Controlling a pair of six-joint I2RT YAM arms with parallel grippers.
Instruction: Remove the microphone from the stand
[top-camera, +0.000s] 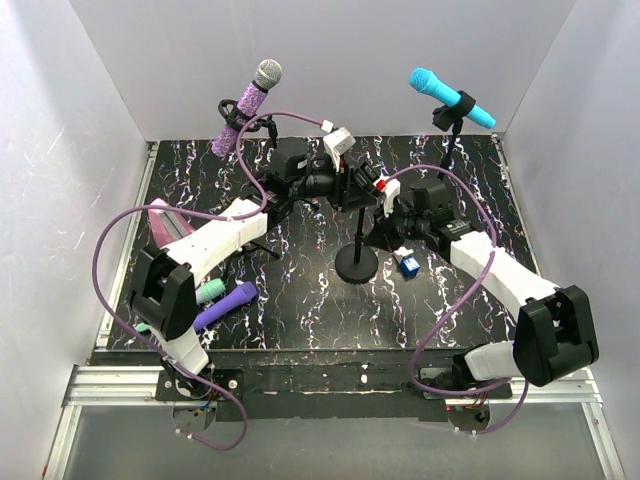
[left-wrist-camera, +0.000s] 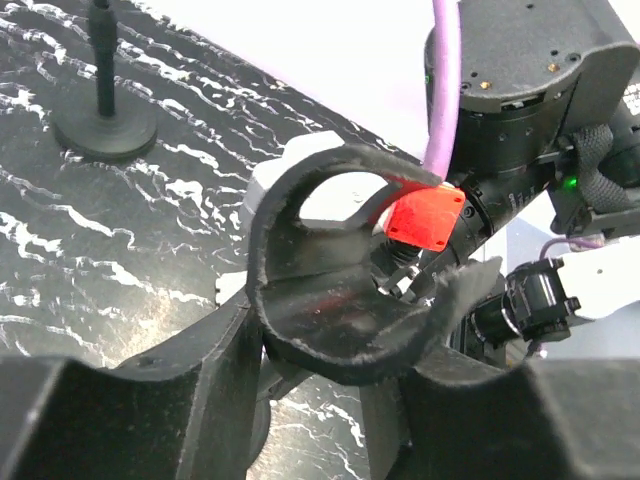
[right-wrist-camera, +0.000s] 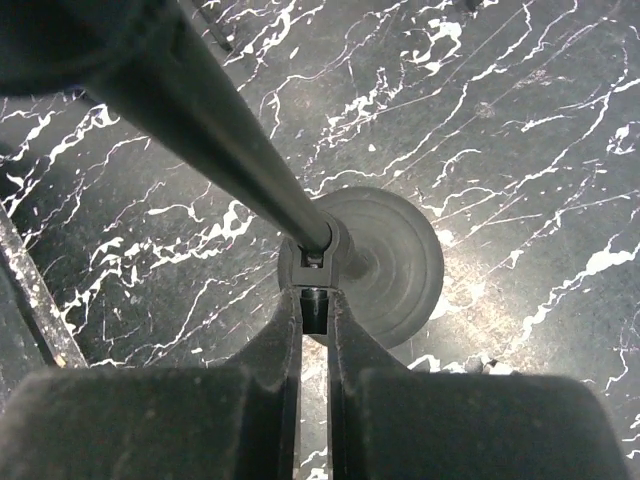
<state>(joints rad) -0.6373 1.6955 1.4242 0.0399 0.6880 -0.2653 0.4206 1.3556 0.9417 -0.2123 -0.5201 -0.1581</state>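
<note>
- Purple glitter under a silver head: the glitter mic (top-camera: 243, 108) sits clipped in the back-left stand (top-camera: 222, 104) near the back-left corner. Its long axis slants, head uppermost and tail dropping toward the left edge.
- A cyan mic (top-camera: 450, 97) sits in the back-right stand (top-camera: 449, 140) by the back-right corner, with its head aimed toward the middle of the back edge.
- Both my arms are at the centre stand (top-camera: 356, 265) mid-table, and its clip (left-wrist-camera: 330, 350) is an open black C with nothing in it. I judge there is no mic to pull from this stand, so the job lies at one of the back two.
- My right gripper (right-wrist-camera: 315, 275) is clenched on the pole (right-wrist-camera: 220, 130), looking straight down it to the round base.
- My left gripper (top-camera: 345, 188) has its fingers closing on either side of the clip. I cannot tell whether they pinch it or only flank it.
- The relation that matters: the glitter mic lies up and toward the back-left corner from my left fingers, so the left arm is nearer. The cyan mic lies toward the back-right corner, so the right arm is nearer. Either grasp should cross the mic's slanted body, then draw along that axis out of its clip.
- By the left edge lie a purple cylinder (top-camera: 226, 305) and a green cylinder (top-camera: 210, 291), likely mics. A blue block (top-camera: 408, 266) rests just right of the centre base.
</note>
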